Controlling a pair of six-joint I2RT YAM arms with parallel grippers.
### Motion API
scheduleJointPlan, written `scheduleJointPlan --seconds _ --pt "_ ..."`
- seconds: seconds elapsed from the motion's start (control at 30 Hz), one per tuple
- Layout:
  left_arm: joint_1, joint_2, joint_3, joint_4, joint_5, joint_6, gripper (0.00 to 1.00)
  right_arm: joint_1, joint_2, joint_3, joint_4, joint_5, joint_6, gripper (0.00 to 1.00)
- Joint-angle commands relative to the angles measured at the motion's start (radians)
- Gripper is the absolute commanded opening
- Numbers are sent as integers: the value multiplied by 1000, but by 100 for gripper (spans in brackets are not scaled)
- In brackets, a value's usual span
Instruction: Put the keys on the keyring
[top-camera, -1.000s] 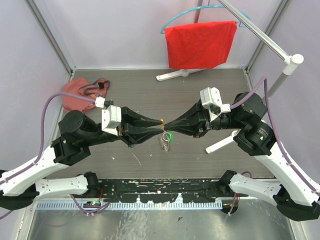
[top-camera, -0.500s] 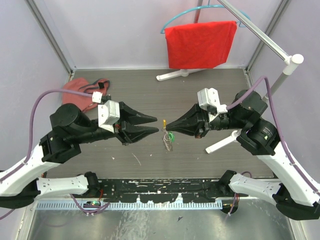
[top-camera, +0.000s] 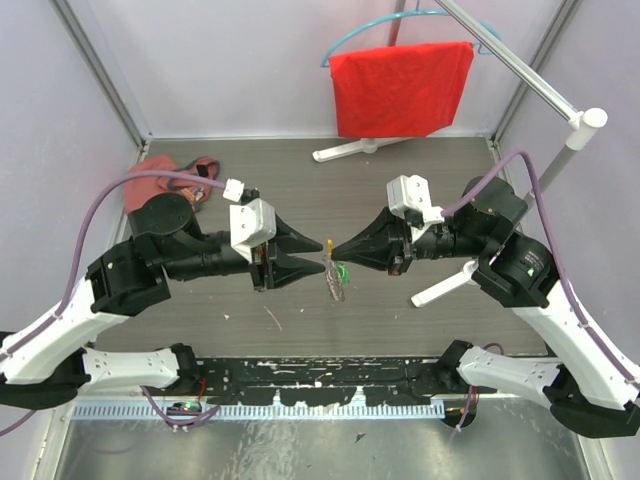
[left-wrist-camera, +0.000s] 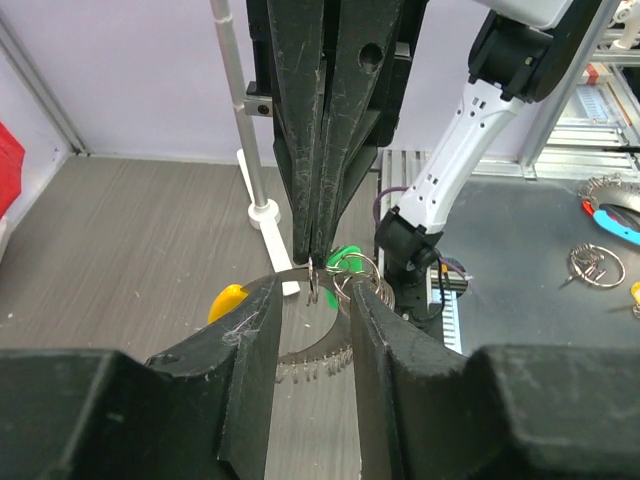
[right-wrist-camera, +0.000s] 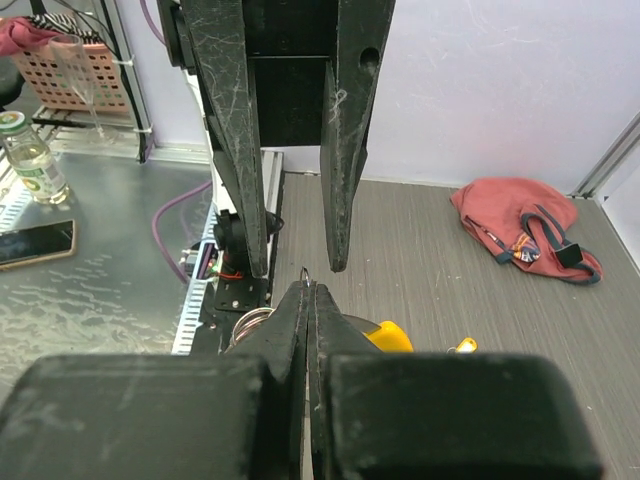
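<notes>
My right gripper (top-camera: 329, 256) is shut on a thin wire of the keyring (top-camera: 333, 282) and holds it above the table. The silvery coil hangs below the fingertips, and its orange segment (top-camera: 329, 243) sticks up on the far side. The green key (top-camera: 343, 270) hangs on the ring beside the coil. My left gripper (top-camera: 319, 256) is open, with its fingertips above and below the right gripper's tip and touching nothing. In the left wrist view the coil (left-wrist-camera: 315, 368), the green key (left-wrist-camera: 348, 260) and the orange segment (left-wrist-camera: 228, 300) show between and beside my fingers. A small brass-gold piece (right-wrist-camera: 462, 346), perhaps the gold key, shows in the right wrist view.
A red pouch with cords (top-camera: 165, 185) lies at the back left. A red cloth (top-camera: 400, 88) hangs on a white stand at the back. A white stand foot (top-camera: 445, 284) lies under the right arm. The black rail (top-camera: 330, 375) runs along the near edge.
My left gripper opened and pulled away from the ring, then came forward again further right with its open jaws at the right gripper's tip. The right gripper kept its hold.
</notes>
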Motion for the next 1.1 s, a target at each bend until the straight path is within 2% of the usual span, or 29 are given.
scheduleJointPlan --seconds 0.0,0.47,0.7,0.87,1.07 --pt "-4 9 40 -52 22 14 39 0 -5 43 27 8 -11 1" --pt "-5 49 76 -75 27 23 31 -1 2 41 20 -6 -13 1" --pt "-4 49 77 -75 25 26 18 -1 3 39 18 -9 -13 1" --pt "-4 50 75 -78 25 26 1 0 4 36 22 -12 -12 1" --pt "-4 49 70 -76 16 27 0 -1 0 37 31 -5 -3 1"
